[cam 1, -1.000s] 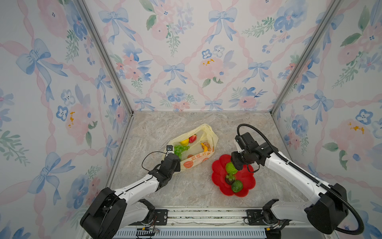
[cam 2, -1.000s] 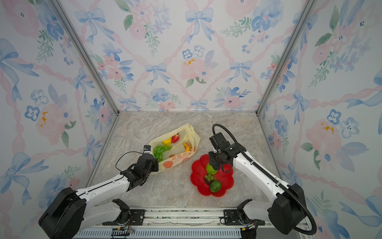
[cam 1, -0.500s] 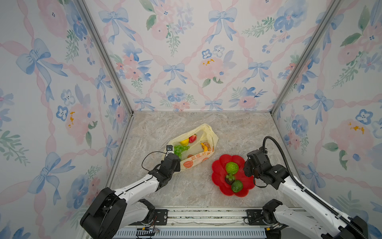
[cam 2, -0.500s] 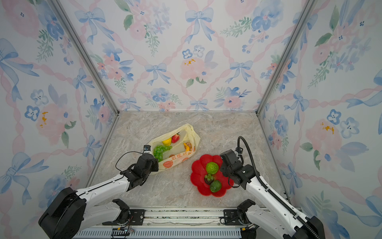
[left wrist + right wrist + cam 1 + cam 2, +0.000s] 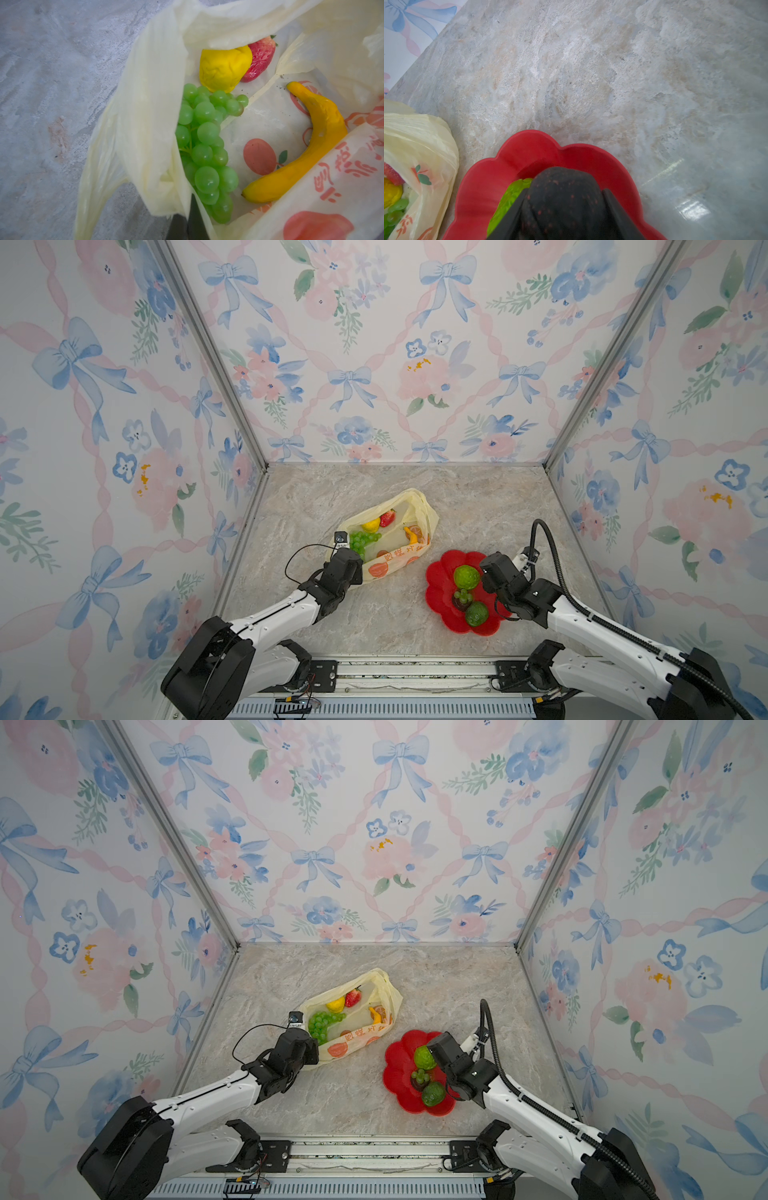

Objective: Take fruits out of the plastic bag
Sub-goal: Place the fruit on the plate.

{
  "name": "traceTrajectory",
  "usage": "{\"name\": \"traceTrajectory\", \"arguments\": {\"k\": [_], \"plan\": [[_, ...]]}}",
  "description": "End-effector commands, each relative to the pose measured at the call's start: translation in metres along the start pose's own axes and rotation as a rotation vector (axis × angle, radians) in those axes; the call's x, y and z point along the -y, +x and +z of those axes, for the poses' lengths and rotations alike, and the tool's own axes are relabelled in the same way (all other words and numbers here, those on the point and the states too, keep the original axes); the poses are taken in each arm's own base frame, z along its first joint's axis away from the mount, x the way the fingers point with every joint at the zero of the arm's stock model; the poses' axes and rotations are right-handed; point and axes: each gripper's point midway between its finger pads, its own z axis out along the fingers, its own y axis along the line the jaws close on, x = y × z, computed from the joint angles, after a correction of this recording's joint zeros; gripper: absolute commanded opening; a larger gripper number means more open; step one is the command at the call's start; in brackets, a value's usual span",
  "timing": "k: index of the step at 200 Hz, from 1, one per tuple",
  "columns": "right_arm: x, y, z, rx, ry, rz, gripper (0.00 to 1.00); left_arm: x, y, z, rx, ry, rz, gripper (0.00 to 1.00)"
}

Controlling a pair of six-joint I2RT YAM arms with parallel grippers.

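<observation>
The plastic bag (image 5: 390, 560) (image 5: 149, 104) lies open on the table. Inside it are a green grape bunch (image 5: 203, 145), a yellow citrus (image 5: 224, 68), a red strawberry (image 5: 259, 58) and a banana (image 5: 311, 145). My left gripper (image 5: 188, 220) (image 5: 353, 560) is shut, pinching the bag's near rim beside the grapes. My right gripper (image 5: 565, 192) (image 5: 484, 570) holds a dark avocado (image 5: 562, 203) and hangs over the right side of the red plate (image 5: 440, 585). The plate holds a bumpy green citrus (image 5: 466, 576), a small dark fruit with a green cap and a lime (image 5: 476, 613).
Floral walls enclose the marble table (image 5: 478, 497) on three sides. The rail (image 5: 395, 672) with both arm bases runs along the front edge.
The right arm pulled back from above the plate toward the right, then came a little back over the plate's right edge, still gripping the avocado. The left arm and the bag stayed put.
</observation>
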Motion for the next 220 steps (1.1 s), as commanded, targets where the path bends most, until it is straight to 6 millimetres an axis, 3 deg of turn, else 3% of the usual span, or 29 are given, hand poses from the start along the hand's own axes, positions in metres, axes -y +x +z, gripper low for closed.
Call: {"name": "traceTrajectory", "arguments": {"k": [1,78,139,220], "plan": [[0.008,0.000,0.002,0.070,0.024,0.076,0.41,0.000,0.001,-0.001,0.011,0.003,0.014,0.00],[0.017,0.020,0.012,0.075,0.026,0.142,0.40,0.002,0.001,-0.002,0.011,0.021,0.014,0.00],[0.012,0.032,0.015,0.066,0.046,0.138,0.45,0.004,0.001,-0.002,0.009,0.033,0.014,0.00],[0.012,0.030,0.009,0.078,0.065,0.115,0.64,0.004,0.000,-0.003,0.017,0.037,0.012,0.00]]}}
